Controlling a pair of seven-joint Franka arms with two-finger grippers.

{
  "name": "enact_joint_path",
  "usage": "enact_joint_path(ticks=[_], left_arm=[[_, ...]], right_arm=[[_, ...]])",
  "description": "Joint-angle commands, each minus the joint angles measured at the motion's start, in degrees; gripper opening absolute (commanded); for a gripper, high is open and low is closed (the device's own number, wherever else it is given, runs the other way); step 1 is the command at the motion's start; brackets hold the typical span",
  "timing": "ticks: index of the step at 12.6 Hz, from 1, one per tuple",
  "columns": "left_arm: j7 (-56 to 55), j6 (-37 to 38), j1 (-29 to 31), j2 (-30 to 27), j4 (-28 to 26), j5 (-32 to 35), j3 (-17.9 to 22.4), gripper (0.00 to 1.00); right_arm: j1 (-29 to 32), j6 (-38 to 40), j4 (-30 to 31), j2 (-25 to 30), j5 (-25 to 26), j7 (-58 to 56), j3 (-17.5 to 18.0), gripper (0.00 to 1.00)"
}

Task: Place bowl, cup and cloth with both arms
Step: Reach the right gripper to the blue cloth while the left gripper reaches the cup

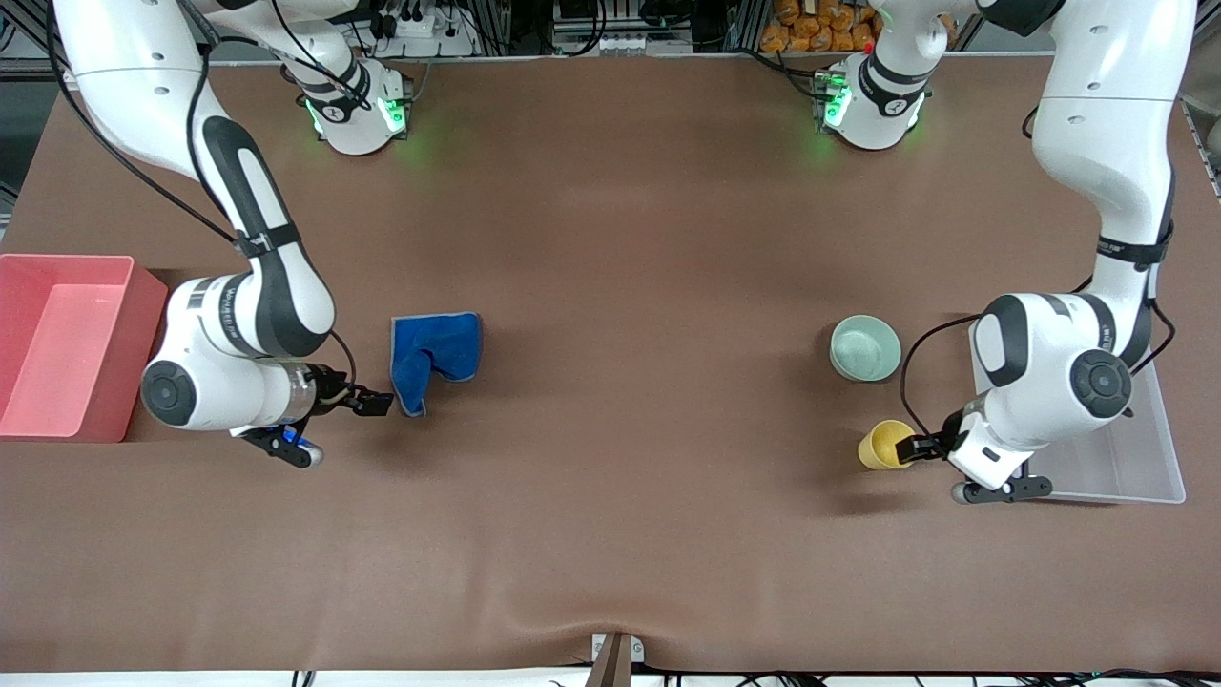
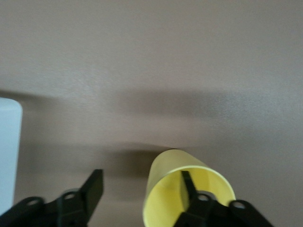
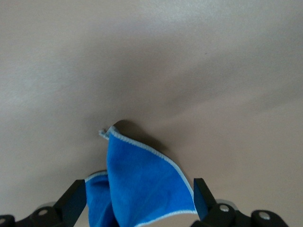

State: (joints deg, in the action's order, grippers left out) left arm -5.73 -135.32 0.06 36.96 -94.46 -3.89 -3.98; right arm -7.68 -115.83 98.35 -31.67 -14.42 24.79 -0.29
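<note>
Straddling the smooth yellow cup's (image 2: pixel 187 196) wall, one finger inside and one outside with a gap, our left gripper (image 2: pixel 142 189) stands partly open low by the clear tray (image 1: pixel 1126 458). Glossy mint bowl (image 1: pixel 865 348) sits farther back. Our right gripper's (image 3: pixel 139 198) open jaws flank the crumpled blue cloth (image 1: pixel 434 358), beside the pink bin (image 1: pixel 67 343).

tabletop (image 1: pixel 610 239): covered by a brown mat, rippled along the edge nearest the front camera | pink bin (image 1: pixel 67 343): set at the right arm's end | clear tray (image 1: pixel 1135 458): set at the left arm's end | cables and orange items: seen above the tabletop's top edge
</note>
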Motion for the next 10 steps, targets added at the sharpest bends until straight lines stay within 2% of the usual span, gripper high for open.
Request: enact_joint_path(ticks=[1, 3, 4, 6, 9, 10], left_arm=[[-0.9, -1.0, -0.8, 0.2, 0.0, -0.4, 0.5, 0.45], [-0.9, -1.0, -0.7, 0.2, 0.0, -0.4, 0.6, 0.10], [-1.2, -1.0, -0.8, 0.2, 0.1, -0.4, 0.6, 0.00], [-2.3, -0.5, -0.7, -0.3, 0.5, -0.5, 0.5, 0.00], [-4.2, 0.7, -0.6, -1.3, 1.7, -0.5, 0.5, 0.00], [-4.1, 2.2, -0.3, -2.2, 2.2, -0.5, 0.6, 0.00]], right_arm=[[-2.2, -6.5, 7.8, 3.7, -1.0, 5.9, -0.4, 1.00], [-4.1, -7.0, 7.7, 3.7, -1.1, 13.6, -0.4, 1.00], [-5.1, -7.4, 7.8, 3.7, -1.0, 16.1, -0.4, 1.00], [-7.2, -7.2, 8.1, 3.7, -1.0, 21.1, -0.4, 1.00], [-8.4, -8.0, 10.8, 4.3, -0.7, 21.4, -0.6, 1.00], [-8.4, -9.0, 12.4, 5.2, -0.6, 21.4, -0.6, 0.94]])
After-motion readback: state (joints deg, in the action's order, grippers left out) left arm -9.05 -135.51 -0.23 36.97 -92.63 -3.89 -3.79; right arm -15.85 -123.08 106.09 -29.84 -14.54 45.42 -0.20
